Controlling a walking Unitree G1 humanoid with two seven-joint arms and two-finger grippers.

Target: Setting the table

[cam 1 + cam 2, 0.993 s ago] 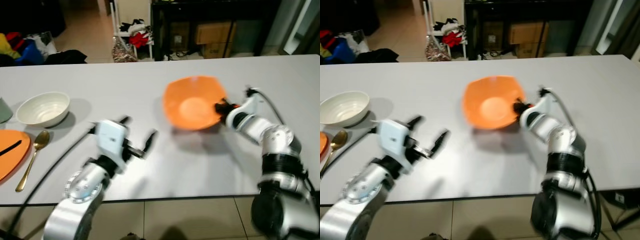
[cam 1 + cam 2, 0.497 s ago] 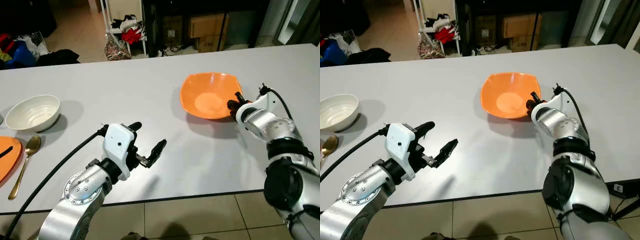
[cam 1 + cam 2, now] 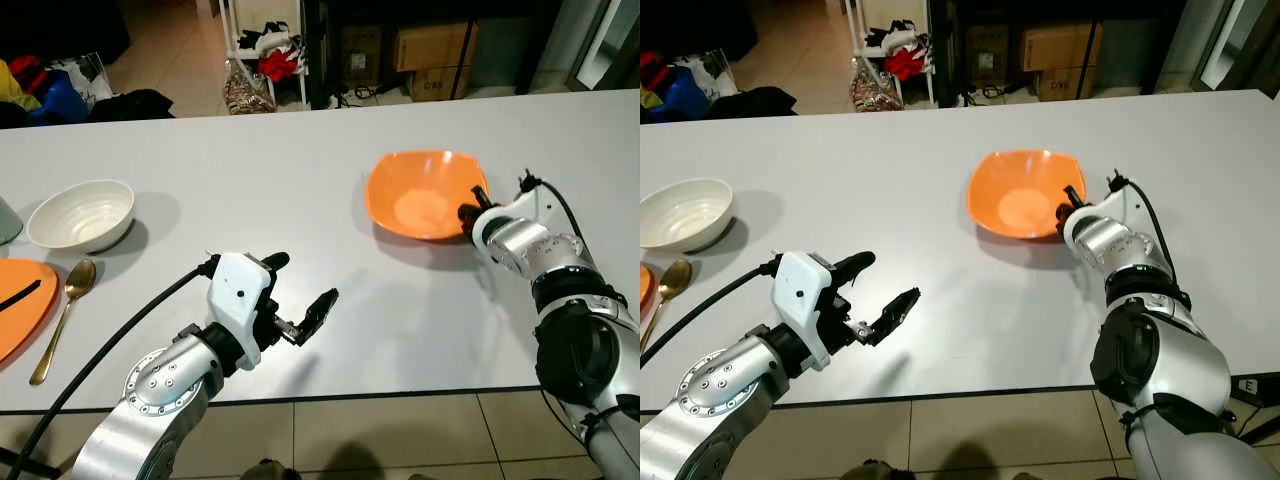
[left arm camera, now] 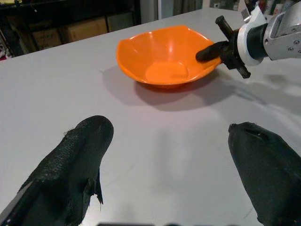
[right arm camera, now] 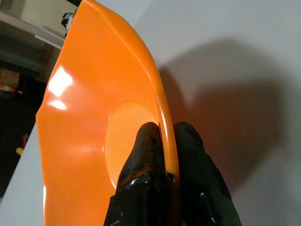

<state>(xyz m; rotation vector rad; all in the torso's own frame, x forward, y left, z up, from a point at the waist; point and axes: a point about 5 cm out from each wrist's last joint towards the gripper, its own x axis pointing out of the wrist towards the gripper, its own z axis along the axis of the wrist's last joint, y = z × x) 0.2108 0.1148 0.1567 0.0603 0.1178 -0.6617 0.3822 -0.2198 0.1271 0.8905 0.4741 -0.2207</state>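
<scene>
The right gripper is pinching the near-right rim of the orange bowl, one black finger lying inside the rim and the other outside, as the right wrist view shows with the fingers clamped against the thin orange wall. The bowl is sitting right of centre in the left eye view, on the white table, with a dark shadow spreading beneath its near side; whether its base is fully resting on the surface cannot be told. The left gripper is hovering well above the bare tabletop in the lower centre of the frame, its two fingers spread wide and gripping nothing, and in the left wrist view the fingertips are framing the bowl from well apart. Toward the left edge of the frame a white bowl is standing on the table, with a gold spoon lying just in front of it and an orange plate showing partly at the lower left edge beside the spoon. Beyond the far table edge, at the top of the frame, cardboard boxes are sitting under a dark shelf.
</scene>
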